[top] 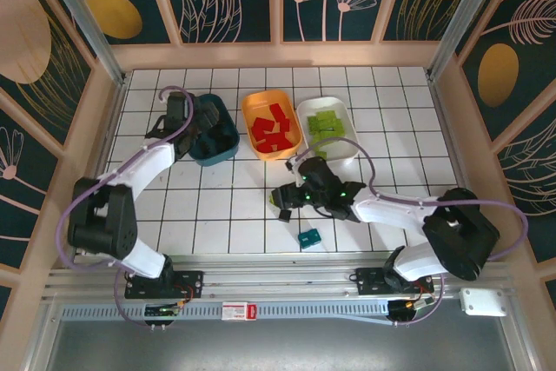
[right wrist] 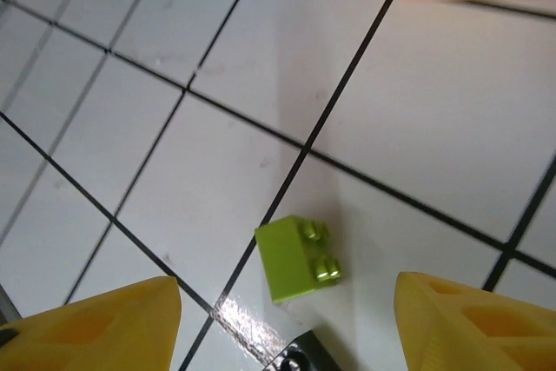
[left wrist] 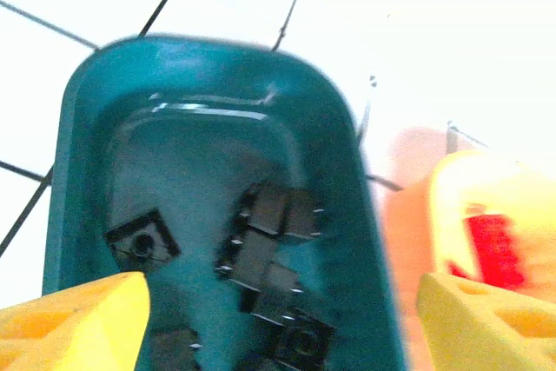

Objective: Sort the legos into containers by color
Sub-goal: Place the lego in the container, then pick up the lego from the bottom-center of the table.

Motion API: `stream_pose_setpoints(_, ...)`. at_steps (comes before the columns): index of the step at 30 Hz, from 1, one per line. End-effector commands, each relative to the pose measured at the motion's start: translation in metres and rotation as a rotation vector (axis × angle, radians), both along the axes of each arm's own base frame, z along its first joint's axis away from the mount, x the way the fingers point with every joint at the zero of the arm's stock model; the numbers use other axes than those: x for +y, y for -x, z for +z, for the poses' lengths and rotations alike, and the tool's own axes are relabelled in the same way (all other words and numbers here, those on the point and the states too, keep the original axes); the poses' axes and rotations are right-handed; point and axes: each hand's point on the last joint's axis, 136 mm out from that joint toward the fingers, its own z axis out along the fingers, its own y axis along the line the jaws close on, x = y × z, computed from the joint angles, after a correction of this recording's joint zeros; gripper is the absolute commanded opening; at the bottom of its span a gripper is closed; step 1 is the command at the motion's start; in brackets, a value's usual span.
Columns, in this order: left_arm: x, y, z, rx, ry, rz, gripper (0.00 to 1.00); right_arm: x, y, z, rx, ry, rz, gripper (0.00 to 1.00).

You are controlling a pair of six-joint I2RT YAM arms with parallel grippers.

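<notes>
Nearest, a lone teal lego (top: 309,238) sits on the white tiled table (top: 208,215) close to the near edge, with open tiles to its left. Just beyond, a lime lego (right wrist: 298,258) with two studs showing lies beside a grout line. The right jaws are spread wide on either side, not touching it. Farther back three tubs stand in a row. The dark teal tub (left wrist: 208,67) on the left holds black legos (left wrist: 269,241), with the left jaws wide apart above it. The orange tub (top: 261,97) holds red legos (top: 274,130), and the white tub (top: 343,149) holds green legos (top: 327,124).
</notes>
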Motion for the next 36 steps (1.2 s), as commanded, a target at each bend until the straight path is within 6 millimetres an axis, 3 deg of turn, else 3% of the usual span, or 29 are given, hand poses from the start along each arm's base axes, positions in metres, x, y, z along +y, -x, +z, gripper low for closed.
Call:
stream_pose_setpoints(1,-0.019,0.023,0.056,-0.133,0.079,-0.087,0.87,0.004,0.002,-0.012,-0.02,0.101,0.034,0.66)
stream_pose_setpoints(4,-0.035,0.056,0.063,-0.16,0.117,-0.144,0.92,0.012,0.006,-0.021,-0.015,0.136,0.06,0.66)
stream_pose_setpoints(7,-0.051,0.087,0.056,-0.181,0.168,-0.207,0.95,0.018,0.005,-0.03,-0.016,0.176,0.074,0.66)
stream_pose_setpoints(10,-0.054,0.11,0.042,-0.185,0.234,-0.246,0.98,0.023,0.003,-0.037,-0.014,0.205,0.08,0.6)
stream_pose_setpoints(17,-0.051,0.14,0.029,-0.171,0.28,-0.268,0.98,0.03,0.002,-0.05,-0.003,0.226,0.098,0.45)
stream_pose_setpoints(23,-0.054,0.154,0.013,-0.13,0.289,-0.305,0.99,0.035,-0.007,-0.052,-0.02,0.215,0.084,0.23)
stream_pose_setpoints(28,-0.058,0.165,0.008,-0.114,0.294,-0.335,0.99,0.035,-0.016,-0.036,-0.04,0.149,0.057,0.13)
stream_pose_setpoints(31,-0.066,0.173,0.005,-0.107,0.3,-0.367,0.98,0.032,-0.021,-0.015,-0.065,0.08,0.031,0.1)
stream_pose_setpoints(34,-0.074,0.179,-0.008,-0.07,0.25,-0.39,0.98,0.019,-0.032,0.014,-0.1,-0.012,-0.024,0.09)
stream_pose_setpoints(36,-0.087,0.183,-0.022,-0.031,0.219,-0.417,0.98,-0.003,-0.048,0.034,-0.126,-0.068,-0.109,0.09)
